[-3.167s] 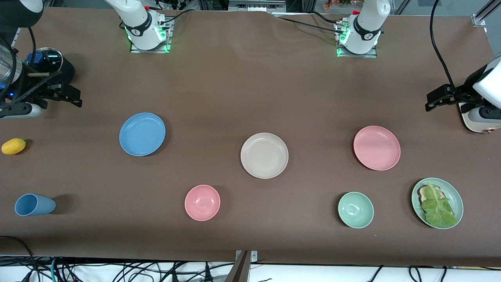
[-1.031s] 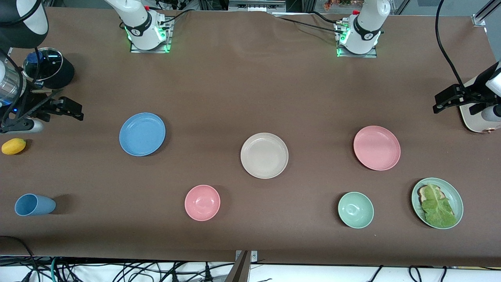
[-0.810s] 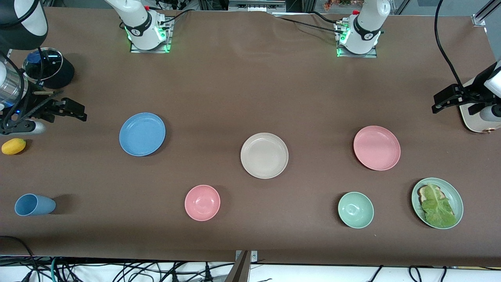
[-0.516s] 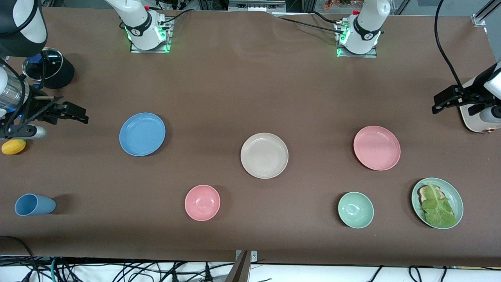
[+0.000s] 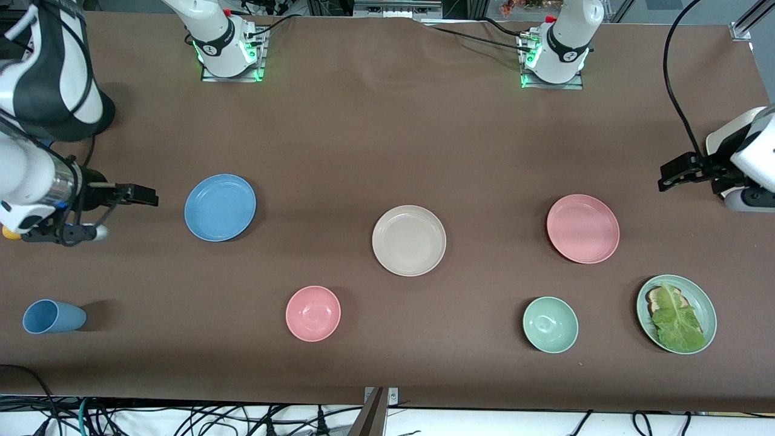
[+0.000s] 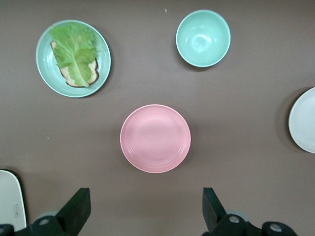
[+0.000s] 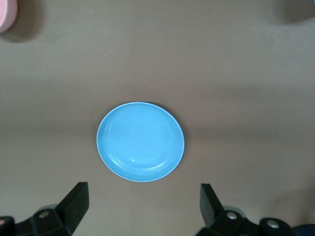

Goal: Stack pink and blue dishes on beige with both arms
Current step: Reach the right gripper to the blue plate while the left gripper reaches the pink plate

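The blue plate point(image 5: 220, 207) lies toward the right arm's end of the table, and the right wrist view shows it whole point(image 7: 140, 141). At mid-table sits the beige plate point(image 5: 408, 240), with nothing on it. The pink plate point(image 5: 582, 228) lies toward the left arm's end, centred in the left wrist view point(image 6: 155, 138). My right gripper point(image 5: 138, 197) hangs open over bare table beside the blue plate, holding nothing point(image 7: 142, 204). Above the table beside the pink plate, my left gripper point(image 5: 673, 172) is open too, its fingers wide apart point(image 6: 145, 206).
A pink bowl point(image 5: 313, 313), a pale green bowl point(image 5: 550, 324) and a green plate with lettuce point(image 5: 676, 313) lie nearer the front camera. A blue cup point(image 5: 51, 317) lies on its side at the right arm's end. A white device point(image 5: 720, 138) sits under the left wrist.
My right gripper has swung toward the blue plate, and its arm now covers the black pot and most of the yellow fruit. My left gripper has shifted slightly toward the pink plate.
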Controlling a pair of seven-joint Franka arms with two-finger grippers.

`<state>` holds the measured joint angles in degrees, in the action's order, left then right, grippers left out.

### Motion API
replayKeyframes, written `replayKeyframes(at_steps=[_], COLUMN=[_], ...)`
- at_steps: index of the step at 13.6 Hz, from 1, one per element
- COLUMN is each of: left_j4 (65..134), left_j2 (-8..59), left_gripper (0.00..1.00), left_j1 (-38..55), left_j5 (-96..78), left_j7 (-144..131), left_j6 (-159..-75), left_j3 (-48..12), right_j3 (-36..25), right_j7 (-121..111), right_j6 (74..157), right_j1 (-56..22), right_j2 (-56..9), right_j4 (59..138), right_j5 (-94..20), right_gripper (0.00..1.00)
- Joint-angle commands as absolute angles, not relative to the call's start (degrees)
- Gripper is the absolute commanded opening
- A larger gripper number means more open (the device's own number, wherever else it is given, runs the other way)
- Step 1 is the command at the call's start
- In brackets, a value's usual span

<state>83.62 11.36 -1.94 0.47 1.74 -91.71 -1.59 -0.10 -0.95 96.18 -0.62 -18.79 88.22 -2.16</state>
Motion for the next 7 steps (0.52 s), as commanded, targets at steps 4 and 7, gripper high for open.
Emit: replayKeyframes(at_steps=[4,7], left_j4=[81.5,82.0], left_j2=[17.6,19.9], left_gripper=[1.00,1.00], left_j1=[-4.7,-4.1], left_j5=[1.0,0.9], left_j7=[2.4,2.3], left_j6=[-91.8,-91.8], left_j3=[-1.2,-1.2], right_j3=[0.2,0.2], right_j7=[-1.6,-1.7], right_j6=[94.4,94.2], right_j1=[0.4,0.8], right_j2=[-19.5,-19.8], right_j4=[86.4,86.7], right_j5=[-2.4,-2.4], right_gripper=[1.00,1.00])
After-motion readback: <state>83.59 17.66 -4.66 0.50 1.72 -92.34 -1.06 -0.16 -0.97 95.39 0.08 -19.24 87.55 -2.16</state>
